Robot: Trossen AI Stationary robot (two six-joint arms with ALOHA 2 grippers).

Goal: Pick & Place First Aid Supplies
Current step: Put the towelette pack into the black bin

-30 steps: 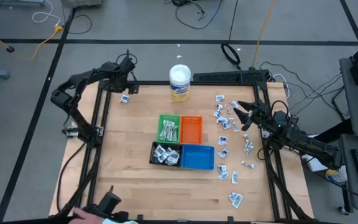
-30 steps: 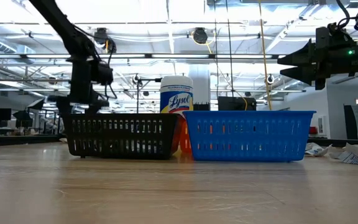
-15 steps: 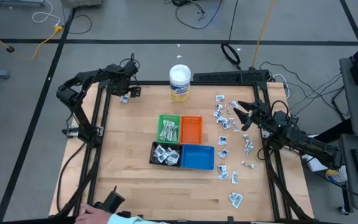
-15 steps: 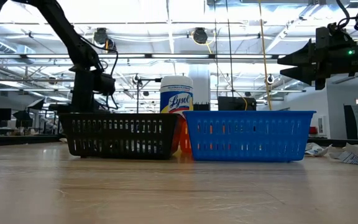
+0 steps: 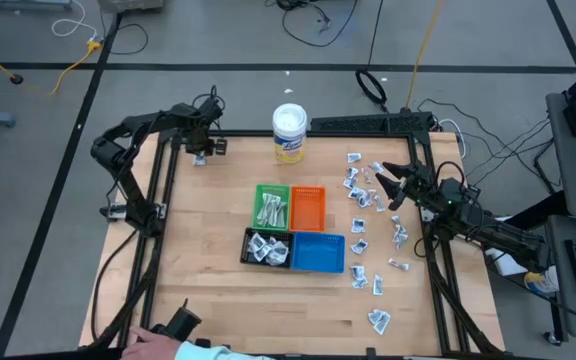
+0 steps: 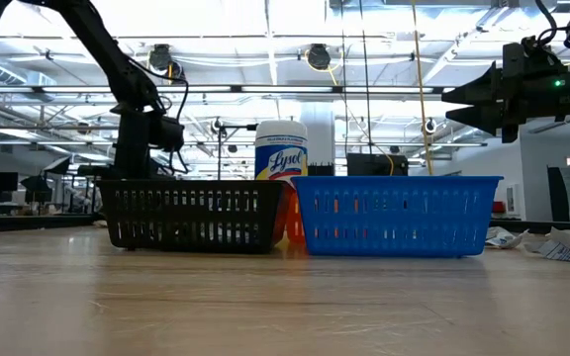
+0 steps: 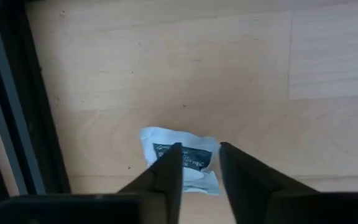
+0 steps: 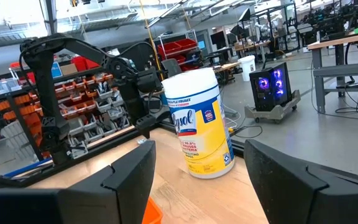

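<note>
Up by the table's (image 5: 218, 310) far-left corner, beside the frame rail (image 7: 14, 106), we see the left gripper (image 7: 197, 177) narrowly parted over a packet (image 7: 188, 160); the right gripper (image 5: 386, 186) hovers partly open above scattered packets (image 5: 363, 195).

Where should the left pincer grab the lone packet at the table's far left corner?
Across its short middle, coming straight down. The packet lies flat on the wood beside the frame rail, so a side approach looks blocked. The left pincer is open, already straddling it.

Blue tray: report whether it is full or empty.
Empty. From above, the blue tray shows only its bare blue floor, with no packets inside.
</note>
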